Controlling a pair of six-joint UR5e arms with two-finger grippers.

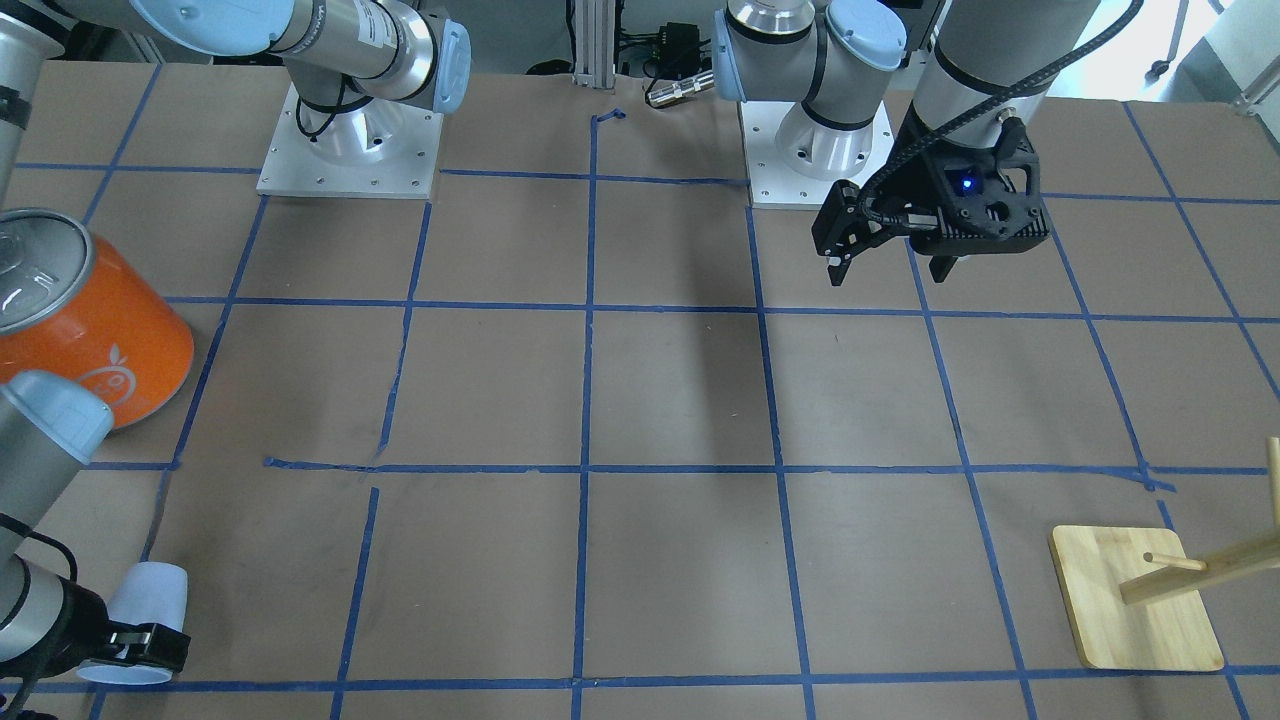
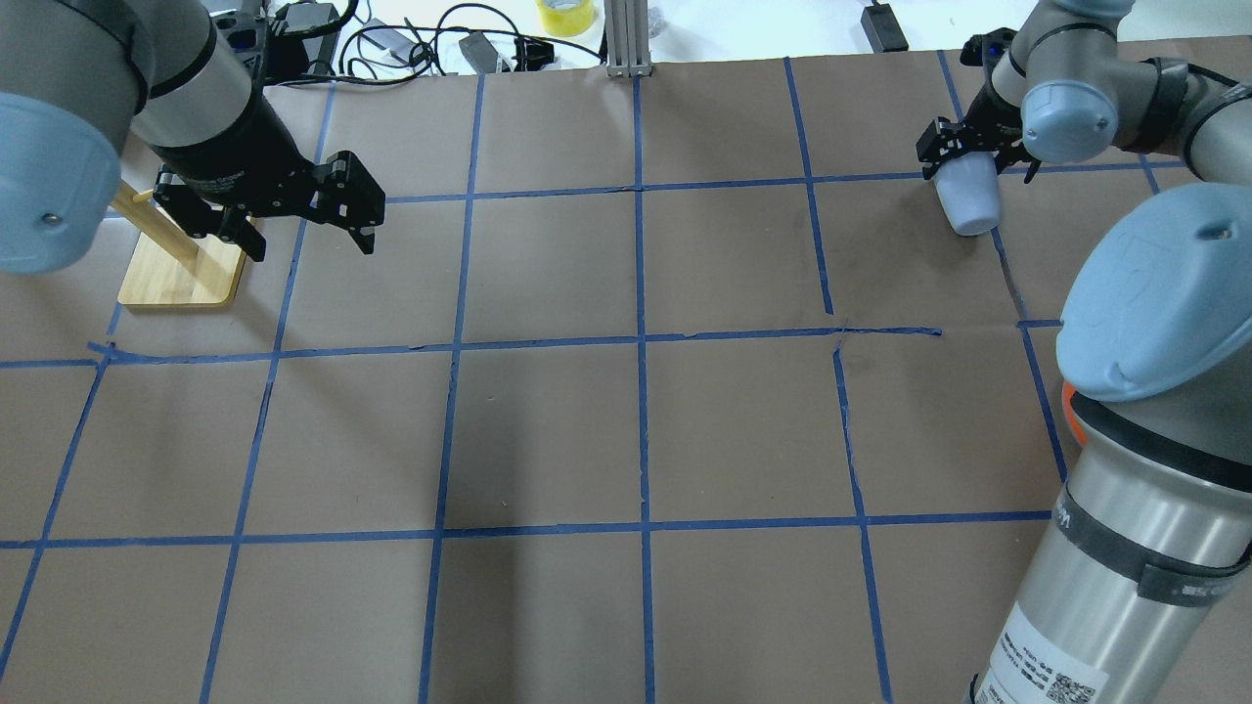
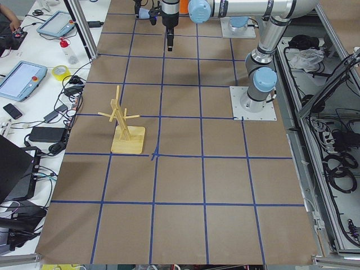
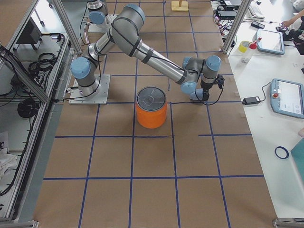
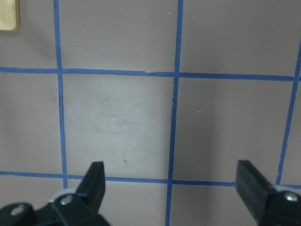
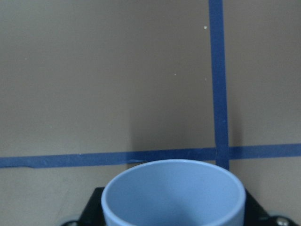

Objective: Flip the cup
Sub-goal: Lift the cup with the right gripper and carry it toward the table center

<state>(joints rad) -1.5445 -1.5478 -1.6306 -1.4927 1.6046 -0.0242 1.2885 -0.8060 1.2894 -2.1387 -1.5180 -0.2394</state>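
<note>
Found the cup (image 2: 970,205) near 2 o'clock in the overhead view, clamped close to its rim by the right gripper (image 1: 135,645), with the blue mouth turned toward the wrist camera and the closed base pointing sideways. Could not tell whether that base touched the paper or hung just above it. Saw the left gripper (image 5: 171,183) spread wide and empty over bare table near 10 o'clock in the same view. Judged the step in hand to be the start: gripping the cup on its side, before the turn. Called for a firm clamp on the thin rim to avoid a slip or a squeeze out of round, a level wrist, after the turn a slow straight descent to full flat contact of the base, and release only after that, followed by a straight lift clear of the rim to avoid a tip-over. Called also for a path well apart from the can (image 1: 90,330), at 12 o'clock from the cup in the front-facing view. Counted one cup, one can, one wooden stand (image 1: 1100,600) and two grippers.
</note>
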